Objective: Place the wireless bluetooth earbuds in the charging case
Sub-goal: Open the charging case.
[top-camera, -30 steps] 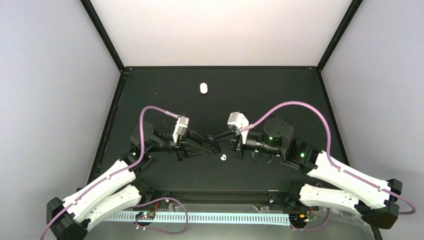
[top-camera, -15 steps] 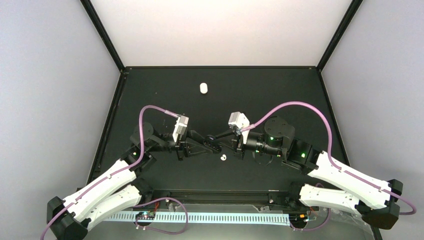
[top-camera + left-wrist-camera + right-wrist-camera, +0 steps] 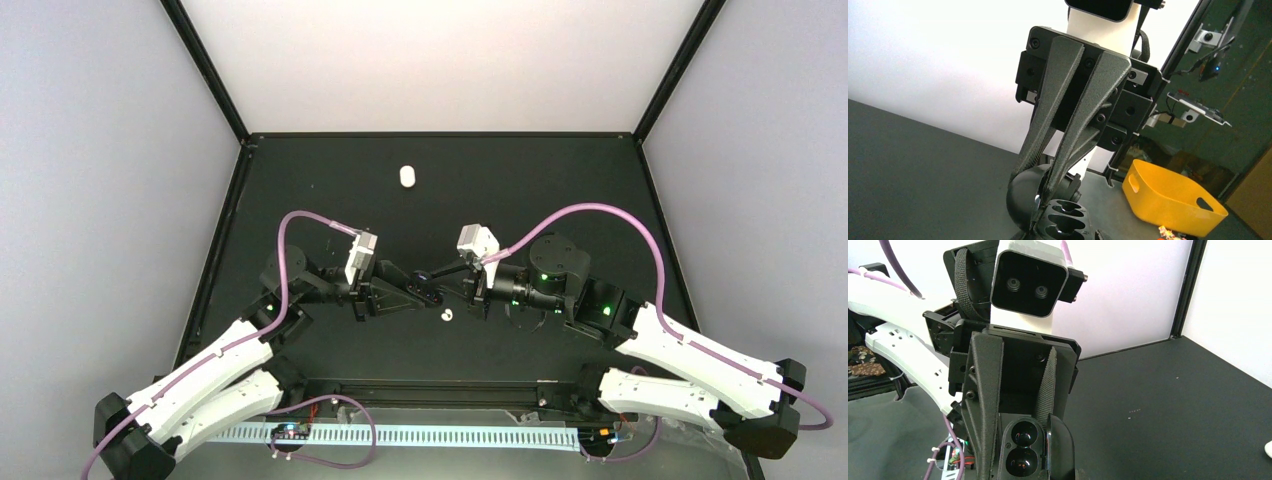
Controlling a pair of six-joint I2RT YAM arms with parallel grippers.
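A black charging case point(image 3: 428, 281) hangs above the table between both grippers. My left gripper point(image 3: 424, 292) is shut on its base. In the right wrist view the base point(image 3: 1020, 446) is open, with two glossy black rounds in its wells and the lid point(image 3: 1062, 450) swung to the right. My right gripper point(image 3: 436, 273) is shut on the lid's edge, as the left wrist view shows point(image 3: 1040, 200). One white earbud point(image 3: 446, 316) lies on the table just below the grippers. The other white bud is out of view.
A small white oval object point(image 3: 406, 176) lies at the back of the black table, and its edge shows in the right wrist view point(image 3: 1269, 449). A yellow bin point(image 3: 1173, 200) stands outside the enclosure. Black frame posts stand at the back corners.
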